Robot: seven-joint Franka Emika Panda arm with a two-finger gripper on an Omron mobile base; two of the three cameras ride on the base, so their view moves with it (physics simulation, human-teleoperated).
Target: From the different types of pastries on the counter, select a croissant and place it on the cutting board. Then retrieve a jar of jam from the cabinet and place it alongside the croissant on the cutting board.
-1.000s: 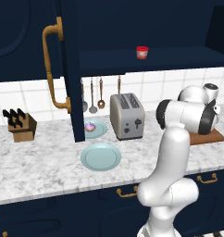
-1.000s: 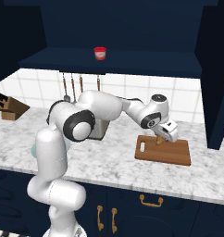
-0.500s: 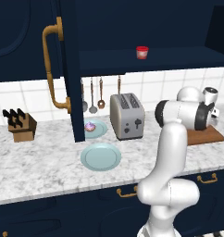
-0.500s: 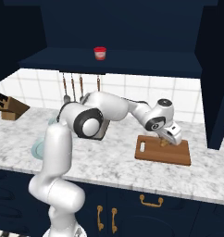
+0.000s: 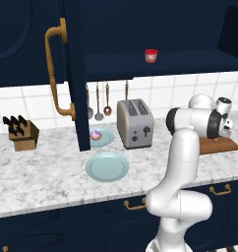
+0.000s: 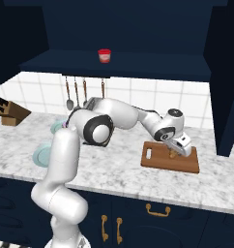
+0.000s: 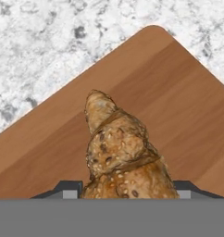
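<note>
My gripper [image 6: 178,149] is shut on the croissant [image 6: 173,154], a golden-brown seeded pastry, and holds it just over the reddish-brown cutting board [image 6: 160,162]. In the hand view the croissant [image 7: 118,148] sits between the two dark fingertips [image 7: 70,190] with the board [image 7: 178,102] right beneath; I cannot tell whether it touches the wood. The red jar of jam [image 6: 104,55] stands on the shelf of the open navy cabinet [image 5: 151,55]. The pink-frosted cupcake [image 5: 96,134] rests on a plate behind the cabinet door.
A silver toaster [image 5: 135,123] stands on the marbled counter [image 5: 52,177] left of the board. A pale blue plate [image 5: 107,166] lies in front of it. The knife block [image 5: 22,134] is far left. The open cabinet door with its brass handle [image 5: 56,74] hangs over the counter.
The hand has moved a little to the right and lower over the cutting board, carrying the croissant with it. Nothing else has moved.
</note>
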